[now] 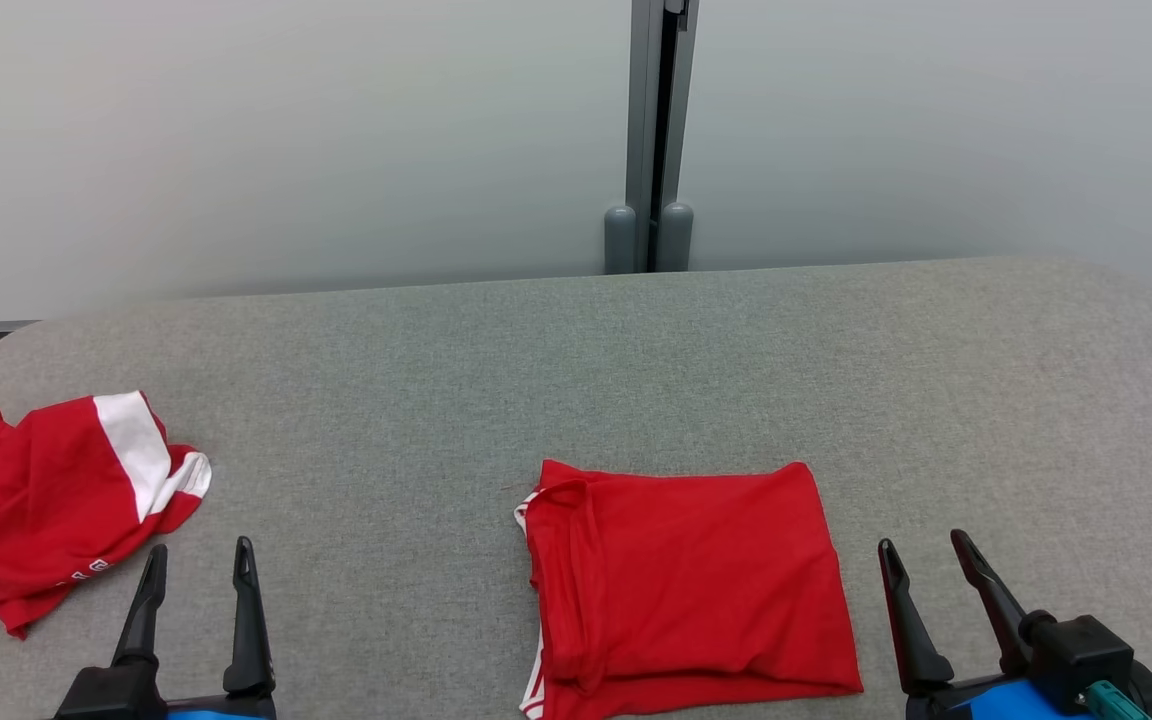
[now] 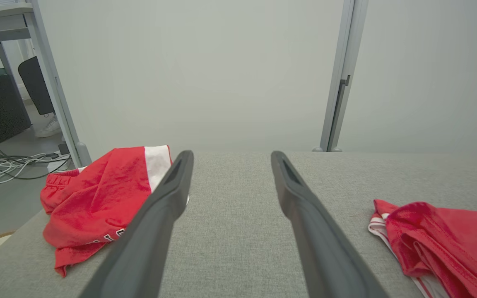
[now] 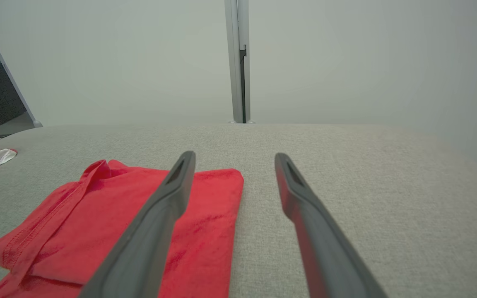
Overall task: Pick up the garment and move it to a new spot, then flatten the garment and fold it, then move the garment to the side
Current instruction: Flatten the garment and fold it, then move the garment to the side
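Centre front of the grey table (image 1: 636, 350), a little to the right: folded garment (image 1: 686, 585), plain red, a rough rectangle. Lies flat between the left gripper (image 1: 201, 548) and the right gripper (image 1: 924, 542), touching neither in the head view. Shows a smooth top layer, a stitched seam and bunched layers stacked along its left side, thin white trim (image 1: 533, 690) peeking out at that edge, and a slightly rumpled lower right corner.

Wide spread at the left gripper, nothing held, well above bare table. Same at the right gripper: spread wide, empty, just right of the folded cloth. In the right wrist view, one finger across the red corner, but not touching it.

At the table's far left edge, well apart from the folded one: second garment (image 1: 46, 500), red with a broad white band (image 1: 131, 440), crumpled in a loose heap. Behind, pale wall and grey post (image 1: 651, 140).
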`<state>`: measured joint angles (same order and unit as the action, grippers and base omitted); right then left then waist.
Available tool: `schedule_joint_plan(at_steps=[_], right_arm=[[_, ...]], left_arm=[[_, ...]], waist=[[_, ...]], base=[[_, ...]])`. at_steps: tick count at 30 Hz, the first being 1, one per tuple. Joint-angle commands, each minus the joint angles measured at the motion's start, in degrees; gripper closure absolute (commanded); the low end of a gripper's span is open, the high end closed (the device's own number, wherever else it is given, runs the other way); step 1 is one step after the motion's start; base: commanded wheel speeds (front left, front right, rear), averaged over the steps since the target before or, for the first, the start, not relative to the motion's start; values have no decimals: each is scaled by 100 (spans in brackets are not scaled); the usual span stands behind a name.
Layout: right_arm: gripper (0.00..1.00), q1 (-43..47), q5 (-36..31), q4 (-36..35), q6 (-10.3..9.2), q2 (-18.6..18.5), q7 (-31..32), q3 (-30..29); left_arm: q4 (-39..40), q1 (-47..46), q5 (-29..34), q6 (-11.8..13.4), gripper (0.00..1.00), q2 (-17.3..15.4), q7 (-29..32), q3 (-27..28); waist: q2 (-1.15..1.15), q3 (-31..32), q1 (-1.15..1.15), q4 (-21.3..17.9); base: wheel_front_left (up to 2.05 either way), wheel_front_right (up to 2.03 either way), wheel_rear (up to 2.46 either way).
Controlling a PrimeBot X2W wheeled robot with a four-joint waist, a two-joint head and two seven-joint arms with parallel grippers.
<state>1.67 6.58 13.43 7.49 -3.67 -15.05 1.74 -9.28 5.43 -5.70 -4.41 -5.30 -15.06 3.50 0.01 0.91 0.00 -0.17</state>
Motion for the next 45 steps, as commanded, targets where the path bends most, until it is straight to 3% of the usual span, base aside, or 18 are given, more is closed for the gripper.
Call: schedule_joint_plan(at_steps=[1, 12, 20, 31, 45], right_arm=[[0, -26, -25, 20, 1, 16, -16, 7], [0, -127, -14, 169, 1, 10, -16, 21], [0, -723, 155, 435, 1, -87, -15, 288], [0, -1570, 499, 1836, 1, -291, 297, 629], [0, -2072, 1113, 3408, 1, -258, 116, 1085]], left_arm=[[-21, -83, 43, 21, 0, 10, -14, 17], [19, -33, 165, 79, 0, 71, -14, 20], [58, -98, 176, 108, 0, 105, -14, -31], [119, -273, 161, 163, 0, 151, -14, -143], [71, -555, 146, 243, 0, 209, -14, -332]], waist=[[-1, -4, 0, -7], [-1, -42, 0, -14], [-1, -139, 0, 13], [-1, -526, 0, 170], [-1, -895, 0, 292]], base=[[0, 0, 0], [0, 0, 0], [0, 0, 0], [0, 0, 0], [0, 0, 0]])
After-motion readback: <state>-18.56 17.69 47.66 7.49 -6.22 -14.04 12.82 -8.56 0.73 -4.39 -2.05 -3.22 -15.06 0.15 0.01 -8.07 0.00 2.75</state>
